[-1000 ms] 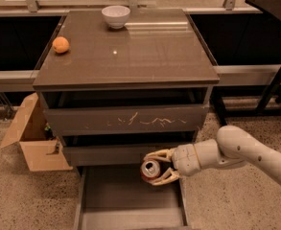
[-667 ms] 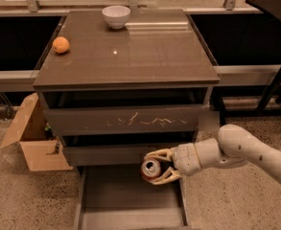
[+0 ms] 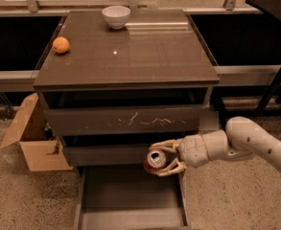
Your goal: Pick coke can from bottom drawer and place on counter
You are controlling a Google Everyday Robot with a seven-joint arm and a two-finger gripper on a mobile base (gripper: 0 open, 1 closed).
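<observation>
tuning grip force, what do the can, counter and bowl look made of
Coke can, held by the gripper above the open bottom drawer: likely metal, red side, shiny silver top with tab. Counter: glossy dark grey-brown slab mirroring light, perhaps laminate or glass. Bowl: smooth white, ceramic or plastic; cannot tell.

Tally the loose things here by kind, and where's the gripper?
Coke can: 1, held by the gripper above the open bottom drawer
Orange: 1, on the counter
Bowl: 1, on the counter
Cardboard box: 1
Total: 4
</observation>
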